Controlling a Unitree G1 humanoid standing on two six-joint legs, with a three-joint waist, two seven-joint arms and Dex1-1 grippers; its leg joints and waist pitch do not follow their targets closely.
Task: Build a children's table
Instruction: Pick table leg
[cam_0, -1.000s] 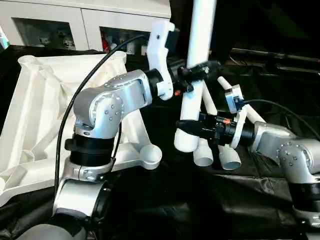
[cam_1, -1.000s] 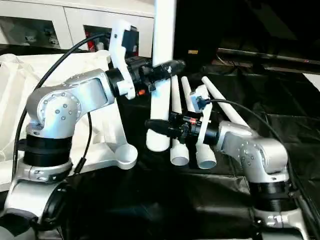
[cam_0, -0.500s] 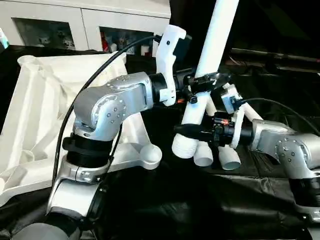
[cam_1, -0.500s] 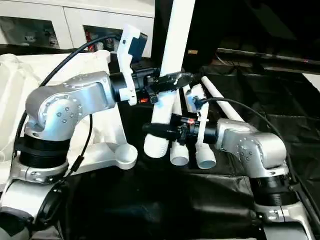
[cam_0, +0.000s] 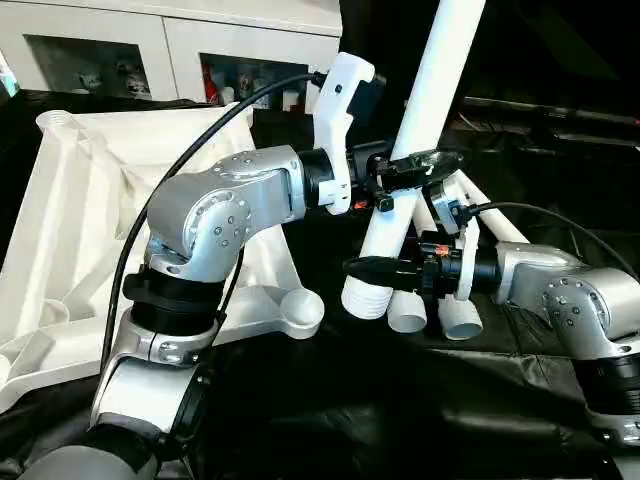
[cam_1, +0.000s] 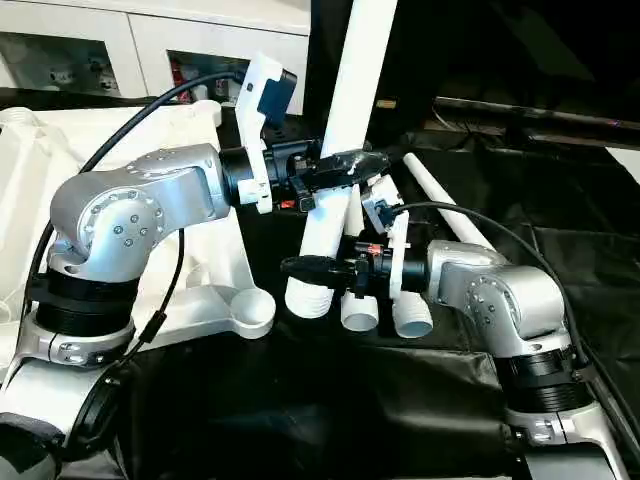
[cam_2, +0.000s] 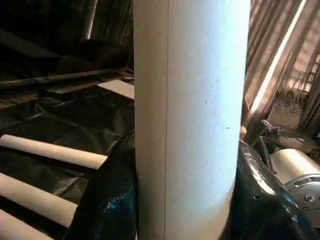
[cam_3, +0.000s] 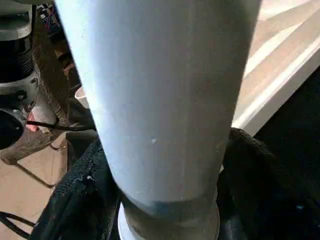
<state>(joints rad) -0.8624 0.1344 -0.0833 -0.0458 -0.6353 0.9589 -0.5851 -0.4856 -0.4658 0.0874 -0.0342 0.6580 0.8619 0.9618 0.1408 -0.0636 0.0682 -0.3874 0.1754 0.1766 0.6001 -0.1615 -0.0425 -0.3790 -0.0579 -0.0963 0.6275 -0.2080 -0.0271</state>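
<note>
Table leg (cam_0: 425, 130), white and tapered, is being held up between both hands over the black-draped bench (cam_0: 330, 400), and it is leaning more than a second ago: then it stood almost upright, now its top is tilting away to the right while its ribbed lower end (cam_0: 363, 296) is hanging just above the cloth, a little nearer the table top. The left hand (cam_0: 415, 162) is staying clamped around the leg partway up, its black fingers (cam_2: 112, 200) pressing on both sides of the shaft. The right hand (cam_0: 375, 268) has loosened lower down, near the ribbed end, its fingers (cam_3: 80, 195) loosely around the leg on either side. The left wrist is sitting slightly further right than before. The table top (cam_0: 70, 220) is lying upside down on the bench at the left, ribbed underside up, one round corner socket (cam_0: 302, 312) close to the leg's lower end. Three more legs (cam_1: 420, 250) are lying side by side behind the right hand, as before.
</note>
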